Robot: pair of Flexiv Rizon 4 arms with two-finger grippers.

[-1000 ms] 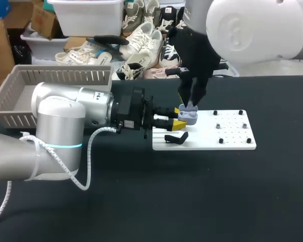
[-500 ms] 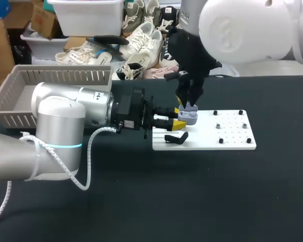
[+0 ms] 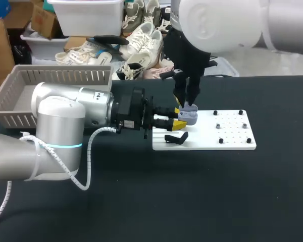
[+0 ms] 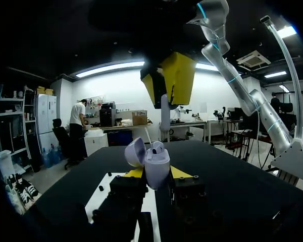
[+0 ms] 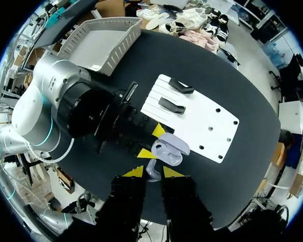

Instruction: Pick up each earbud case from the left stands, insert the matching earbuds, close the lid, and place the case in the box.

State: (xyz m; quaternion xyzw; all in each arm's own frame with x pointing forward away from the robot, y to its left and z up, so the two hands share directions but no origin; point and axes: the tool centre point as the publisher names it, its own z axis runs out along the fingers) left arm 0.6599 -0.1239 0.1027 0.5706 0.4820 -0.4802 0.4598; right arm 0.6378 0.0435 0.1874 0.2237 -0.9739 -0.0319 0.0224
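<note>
Centre frame, over the white board (image 3: 227, 132): right gripper (image 3: 189, 103), clamped on an earbud (image 4: 164, 108), has swung its wrist left, still just above the open case (image 3: 189, 118) pinched by the left gripper (image 4: 156, 175). Insertion pending; one bud (image 4: 158, 147) looks seated.

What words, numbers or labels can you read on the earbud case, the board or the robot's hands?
None: no print can be read on the open earbud case held in the left hand, the earbud in the right hand, the white board or the grey basket.
</note>
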